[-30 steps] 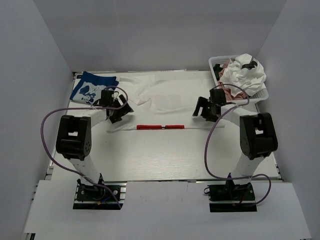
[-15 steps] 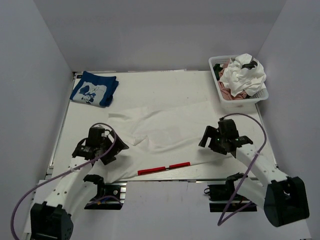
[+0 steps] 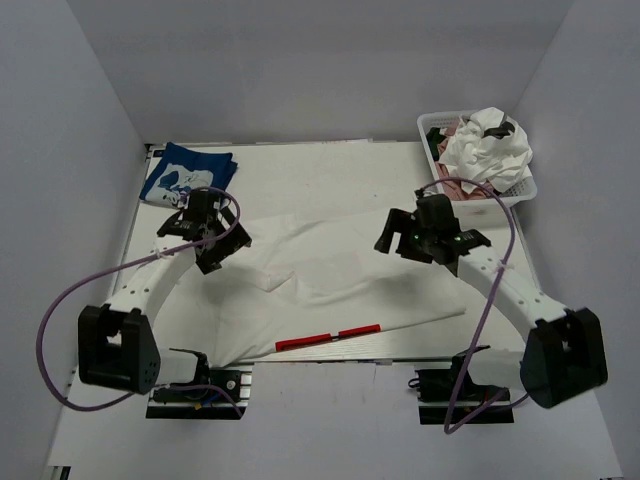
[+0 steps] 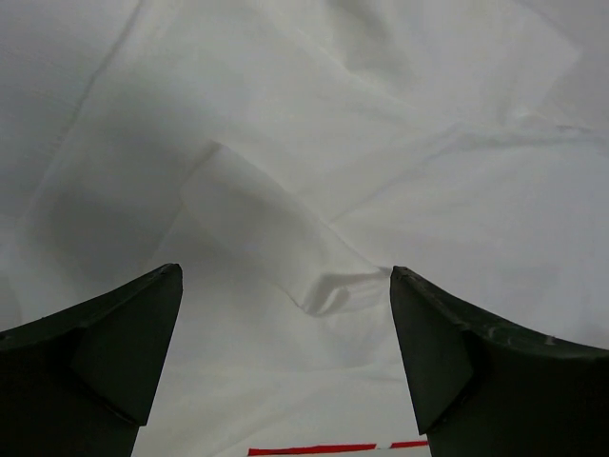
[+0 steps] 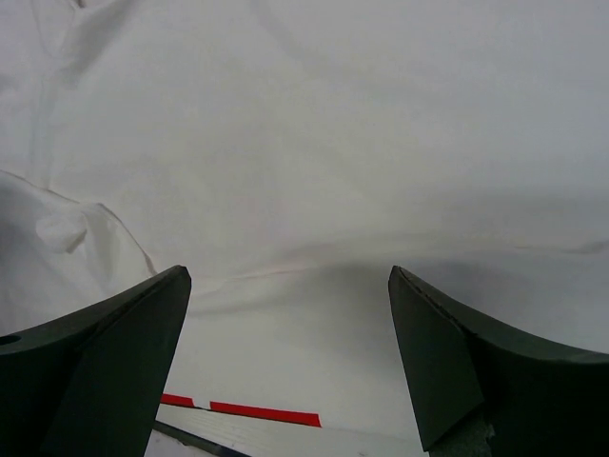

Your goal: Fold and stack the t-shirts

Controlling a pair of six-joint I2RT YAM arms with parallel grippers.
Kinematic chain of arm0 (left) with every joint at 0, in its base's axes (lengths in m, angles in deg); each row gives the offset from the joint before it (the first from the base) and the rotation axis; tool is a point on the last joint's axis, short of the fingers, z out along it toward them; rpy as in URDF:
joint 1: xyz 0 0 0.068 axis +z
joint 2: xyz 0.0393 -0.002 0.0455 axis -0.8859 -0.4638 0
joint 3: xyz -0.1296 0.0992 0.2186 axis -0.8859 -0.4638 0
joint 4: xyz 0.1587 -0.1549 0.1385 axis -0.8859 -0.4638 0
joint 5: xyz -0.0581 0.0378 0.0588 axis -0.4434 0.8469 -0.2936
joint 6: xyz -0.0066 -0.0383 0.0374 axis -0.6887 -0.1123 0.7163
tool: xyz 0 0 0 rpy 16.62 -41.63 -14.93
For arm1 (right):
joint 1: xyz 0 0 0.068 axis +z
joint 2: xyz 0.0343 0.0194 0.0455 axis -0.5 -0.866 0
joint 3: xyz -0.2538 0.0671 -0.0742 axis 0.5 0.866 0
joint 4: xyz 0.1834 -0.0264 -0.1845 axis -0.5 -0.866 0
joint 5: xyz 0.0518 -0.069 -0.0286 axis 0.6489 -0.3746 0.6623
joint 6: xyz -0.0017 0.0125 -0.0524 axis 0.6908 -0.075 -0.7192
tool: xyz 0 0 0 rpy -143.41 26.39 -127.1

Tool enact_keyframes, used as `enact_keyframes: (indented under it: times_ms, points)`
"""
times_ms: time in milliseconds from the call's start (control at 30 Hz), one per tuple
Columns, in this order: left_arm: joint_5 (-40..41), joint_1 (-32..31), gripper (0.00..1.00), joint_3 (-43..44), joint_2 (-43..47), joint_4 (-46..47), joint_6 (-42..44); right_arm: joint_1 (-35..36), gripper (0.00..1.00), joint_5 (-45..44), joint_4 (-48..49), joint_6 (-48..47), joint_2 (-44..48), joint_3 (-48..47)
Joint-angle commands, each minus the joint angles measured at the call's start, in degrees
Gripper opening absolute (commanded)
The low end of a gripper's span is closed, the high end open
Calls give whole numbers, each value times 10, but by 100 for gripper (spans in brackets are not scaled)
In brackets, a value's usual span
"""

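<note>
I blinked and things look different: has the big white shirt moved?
Yes. The white shirt slid toward the near edge of the table: its red print was mid-table and now lies almost at that edge, farther from the basket.

Robot lab, white-walled booth (image 3: pixel 320 70) (table-bolted arms (image 3: pixel 150 281))

White arms (image 3: pixel 152 278) carry black joints, looping purple cables (image 3: pixel 44 340) and dark wedge-shaped claw fingers (image 4: pixel 105 352).
</note>
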Motion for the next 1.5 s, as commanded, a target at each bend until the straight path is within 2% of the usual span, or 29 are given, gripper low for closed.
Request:
enact_keyframes:
  times_ms: [0, 100, 133, 167, 233, 367, 467, 600, 700, 733, 800, 833, 967, 1133, 1200, 1300, 1400, 1433, 1467]
  points:
    - [77, 10, 100, 55, -51, 29, 10, 38, 90, 6, 26, -19, -65, -48]
    - [154, 19, 100, 139, -120, 21, 26, 47, 90, 3, 23, -27, -106, -71]
    - [181, 19, 100, 162, -173, -1, 26, 51, 90, -2, 17, -30, -119, -73]
    - [182, 30, 100, 209, -202, -15, 26, 51, 90, -6, 14, -30, -124, -82]
    - [182, 42, 100, 241, -249, -16, 57, 51, 90, -33, -1, -42, -141, -87]
    - [124, 56, 100, 295, -339, 6, 85, 50, 90, -70, -42, -56, -169, -106]
    - [118, 56, 100, 318, -387, 6, 90, 50, 90, -77, -49, -64, -188, -118]
    - [69, 56, 89, 318, -412, 38, 111, 48, 90, -71, -38, -64, -194, -116]
    - [39, 56, 59, 303, -405, 57, 118, 49, 90, -73, -40, -65, -198, -117]
    - [34, 51, 38, 296, -400, 57, 118, 47, 90, -73, -40, -65, -197, -116]
    - [28, 51, 18, 281, -374, 72, 123, 50, 90, -72, -37, -65, -197, -116]
    - [28, 51, 2, 272, -365, 79, 128, 49, 90, -71, -38, -68, -198, -115]
    - [-8, 35, 0, 237, -290, 94, 162, 49, 90, -61, -26, -70, -192, -100]
    - [-135, 7, 0, 67, -126, 193, 189, 50, 90, -47, 8, -83, -170, -72]
    - [-181, -15, 0, 0, -61, 206, 189, 51, 90, -35, 16, -80, -162, -64]
    - [-224, -50, 0, -73, -25, 220, 166, 51, 90, -25, 32, -85, -160, -52]
    - [-231, -92, 0, -123, -13, 206, 147, 49, 90, -41, 30, -85, -162, -56]
    - [-225, -102, 3, -137, -13, 206, 139, 50, 90, -42, 30, -85, -161, -54]
    - [-225, -112, 11, -157, -7, 213, 133, 50, 90, -42, 29, -85, -161, -53]
